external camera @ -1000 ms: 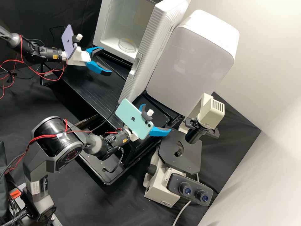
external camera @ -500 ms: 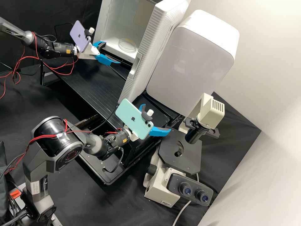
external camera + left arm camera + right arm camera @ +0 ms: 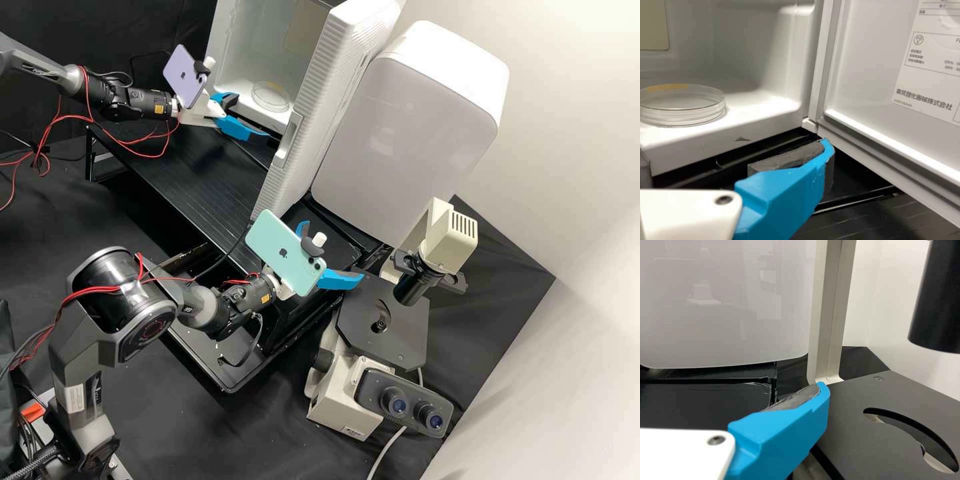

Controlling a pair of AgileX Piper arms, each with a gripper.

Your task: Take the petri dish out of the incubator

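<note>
Left gripper (image 3: 249,117) closer to incubator (image 3: 247,40), black bench (image 3: 193,183), white wall (image 3: 567,133)

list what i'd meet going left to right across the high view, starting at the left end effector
left end effector → petri dish → open incubator door → microscope's beige camera head

Laboratory setting: white benchtop incubator (image 3: 247,47), door open, clear petri dish (image 3: 270,97) on its floor; white microscope (image 3: 347,397) with twin eyepieces and black stage close by; black bench (image 3: 193,180) beneath, black cloth (image 3: 167,427) spread around, white wall (image 3: 567,133) behind.
</note>
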